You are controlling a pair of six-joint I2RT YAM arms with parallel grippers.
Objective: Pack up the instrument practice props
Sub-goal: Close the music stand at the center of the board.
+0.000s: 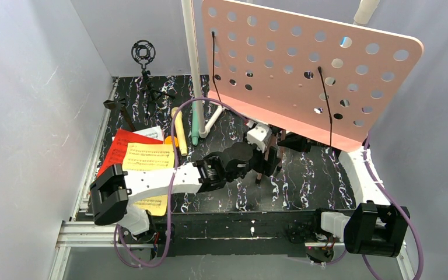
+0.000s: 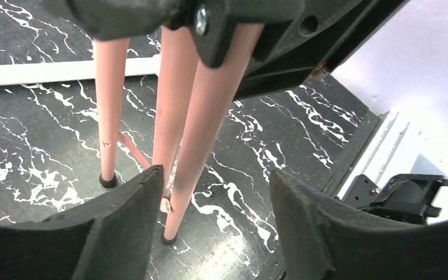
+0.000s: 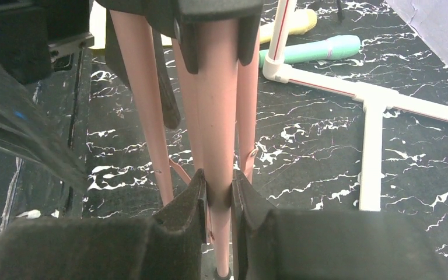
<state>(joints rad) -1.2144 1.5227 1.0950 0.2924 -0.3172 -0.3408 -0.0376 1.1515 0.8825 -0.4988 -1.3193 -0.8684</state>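
Observation:
The pink hole-punched music stand (image 1: pixel 303 64) stands upright at the middle-right of the table, its tripod legs (image 2: pixel 193 116) folded close together. My left gripper (image 2: pixel 216 219) is open high at the legs; one leg passes just inside its left finger (image 2: pixel 122 227), with a wide gap to the right finger. My right gripper (image 3: pixel 217 201) is shut on one pink leg (image 3: pixel 217 105) from the other side. Yellow sheet music (image 1: pixel 147 156) lies on the red folder (image 1: pixel 118 147) at the left. The yellow microphone (image 1: pixel 179 131) and the mint-green microphone (image 1: pixel 195 129) lie beside them.
A white plastic pipe frame (image 3: pixel 373 116) lies on the mat behind the legs, with its post (image 1: pixel 193 58) rising upward. A black shock-mount stand (image 1: pixel 144 55) is at the back left. Grey walls close in on both sides.

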